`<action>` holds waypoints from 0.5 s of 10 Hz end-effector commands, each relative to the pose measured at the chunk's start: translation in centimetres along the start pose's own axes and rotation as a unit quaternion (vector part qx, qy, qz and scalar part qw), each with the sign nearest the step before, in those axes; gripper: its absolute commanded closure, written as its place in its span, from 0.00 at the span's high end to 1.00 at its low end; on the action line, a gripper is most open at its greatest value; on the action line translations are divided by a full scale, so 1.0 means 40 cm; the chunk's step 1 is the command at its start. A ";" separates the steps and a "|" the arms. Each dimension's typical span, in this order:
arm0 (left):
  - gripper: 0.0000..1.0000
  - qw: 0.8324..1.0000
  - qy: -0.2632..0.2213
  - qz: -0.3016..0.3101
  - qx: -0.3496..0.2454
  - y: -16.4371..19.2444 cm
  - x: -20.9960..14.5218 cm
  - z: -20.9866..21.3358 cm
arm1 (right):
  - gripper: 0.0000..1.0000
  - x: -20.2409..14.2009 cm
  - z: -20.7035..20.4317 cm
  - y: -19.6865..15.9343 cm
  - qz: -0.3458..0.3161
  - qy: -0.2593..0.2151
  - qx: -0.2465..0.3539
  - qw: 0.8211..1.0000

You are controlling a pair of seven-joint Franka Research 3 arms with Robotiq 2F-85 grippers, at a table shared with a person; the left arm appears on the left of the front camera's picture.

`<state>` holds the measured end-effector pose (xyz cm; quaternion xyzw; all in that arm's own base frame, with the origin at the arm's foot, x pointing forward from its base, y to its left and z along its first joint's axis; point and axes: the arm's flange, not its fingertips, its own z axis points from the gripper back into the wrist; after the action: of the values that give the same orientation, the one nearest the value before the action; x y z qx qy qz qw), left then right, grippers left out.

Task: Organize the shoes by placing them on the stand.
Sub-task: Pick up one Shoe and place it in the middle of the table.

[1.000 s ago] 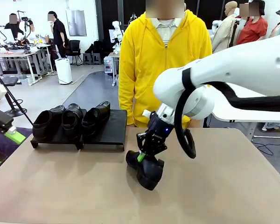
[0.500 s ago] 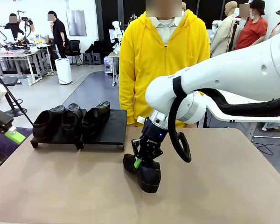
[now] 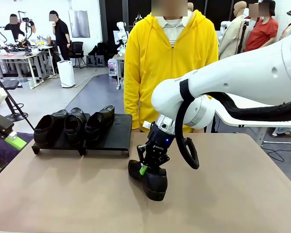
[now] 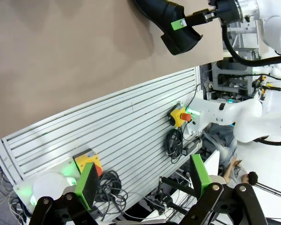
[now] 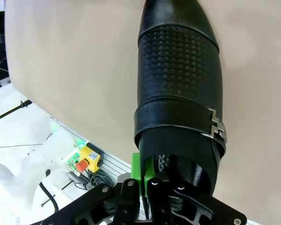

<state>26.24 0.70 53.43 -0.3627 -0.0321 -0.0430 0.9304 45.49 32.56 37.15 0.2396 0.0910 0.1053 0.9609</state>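
right hand [image 3: 146, 169] lowered shoe [image 3: 149, 178] slightly; still moving slowly down

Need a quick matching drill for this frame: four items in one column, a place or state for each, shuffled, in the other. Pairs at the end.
Items:
1. right end effector
2. left end effector
3. three shoes
4. stand

States:
A. open, holding nothing
B. right section bare
C. shut on the fourth shoe by the table
D. lined up on the stand's left part

Pairs: 1-C, 2-A, 3-D, 4-B
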 end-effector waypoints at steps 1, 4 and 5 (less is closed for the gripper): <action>1.00 1.000 -0.001 0.004 -0.009 0.000 0.000 0.002 | 0.00 0.007 -0.027 0.026 -0.036 0.003 -0.025 0.999; 1.00 1.000 -0.001 0.004 -0.009 0.000 0.000 0.002 | 0.02 0.008 -0.048 0.053 -0.085 -0.003 -0.062 0.994; 1.00 1.000 -0.001 0.004 -0.009 0.000 0.000 0.002 | 0.27 0.011 -0.056 0.072 -0.091 0.001 -0.068 0.994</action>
<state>26.24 0.70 53.43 -0.3627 -0.0321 -0.0430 0.9304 44.36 34.46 36.03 0.1815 0.1073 0.0392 0.9767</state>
